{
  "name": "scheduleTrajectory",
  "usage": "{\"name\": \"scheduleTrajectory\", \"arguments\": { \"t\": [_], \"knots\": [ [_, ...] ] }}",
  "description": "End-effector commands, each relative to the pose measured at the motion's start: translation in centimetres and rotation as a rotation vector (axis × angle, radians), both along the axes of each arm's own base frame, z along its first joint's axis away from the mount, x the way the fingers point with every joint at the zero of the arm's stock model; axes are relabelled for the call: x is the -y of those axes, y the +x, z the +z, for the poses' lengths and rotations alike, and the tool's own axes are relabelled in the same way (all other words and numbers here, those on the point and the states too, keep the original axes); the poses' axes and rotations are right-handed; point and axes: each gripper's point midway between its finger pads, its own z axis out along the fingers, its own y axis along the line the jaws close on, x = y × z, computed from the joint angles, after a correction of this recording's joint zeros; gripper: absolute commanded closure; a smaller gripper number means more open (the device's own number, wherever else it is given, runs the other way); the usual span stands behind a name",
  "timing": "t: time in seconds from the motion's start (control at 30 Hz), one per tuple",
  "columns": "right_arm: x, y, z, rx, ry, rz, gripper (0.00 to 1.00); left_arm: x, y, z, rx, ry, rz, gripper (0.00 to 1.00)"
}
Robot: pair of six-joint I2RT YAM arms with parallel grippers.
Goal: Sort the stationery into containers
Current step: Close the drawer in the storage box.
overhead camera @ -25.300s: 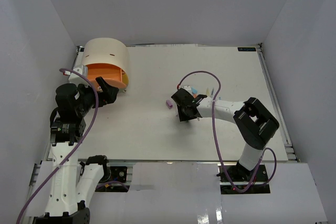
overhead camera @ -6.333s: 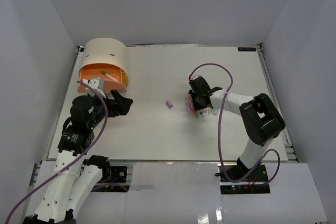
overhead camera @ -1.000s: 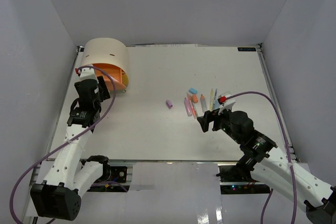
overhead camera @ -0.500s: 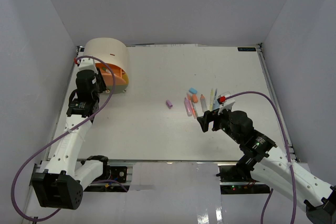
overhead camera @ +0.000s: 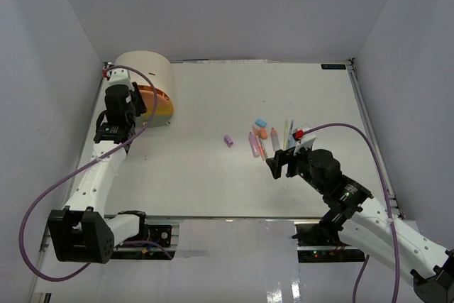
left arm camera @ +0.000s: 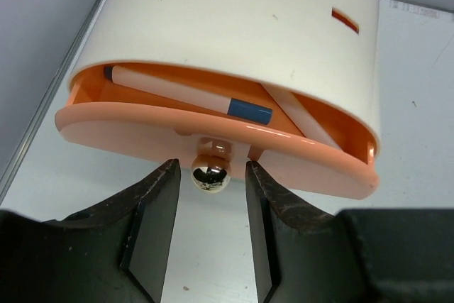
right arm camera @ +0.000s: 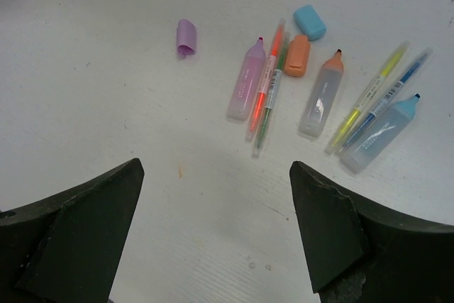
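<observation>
L gripper (left arm camera: pixel 210 181) at drawer (left arm camera: pixel 128 122) knob (left arm camera: pixel 211 173), far-left tabletop corner.
Fingers (left arm camera: pixel 152 225) astride knob, small gaps each side; R gripper (right arm camera: pixel 216 167) spread wide. Best push straight, knob centred.

You will find no text here that you can read. The dark label (overhead camera: pixel 333 67) at the far right corner of the worktop (overhead camera: pixel 198 175) is too small, and the print on the pink marker (right arm camera: pixel 246 83) and blue pen (right arm camera: pixel 384 99) is blurred.
</observation>
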Motion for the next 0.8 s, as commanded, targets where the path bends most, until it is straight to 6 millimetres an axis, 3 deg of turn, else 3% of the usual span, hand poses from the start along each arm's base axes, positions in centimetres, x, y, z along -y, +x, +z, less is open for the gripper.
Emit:
{"name": "scheduleTrajectory", "arguments": {
  "t": [0.0,0.4,0.77],
  "knots": [
    [-0.2,0.3,0.6,0.032,0.007,0.004,0.10,0.2,1.5,3.3,0.099,-0.016,-0.021,0.47],
    [-0.2,0.2,0.4,0.026,0.005,0.008,0.10,0.6,3.1,3.2,0.108,-0.023,-0.043,0.44],
    [-0.3,0.1,0.2,0.019,0.003,0.013,0.10,1.0,3.3,3.6,0.115,-0.043,-0.056,0.36]
  ]
}}
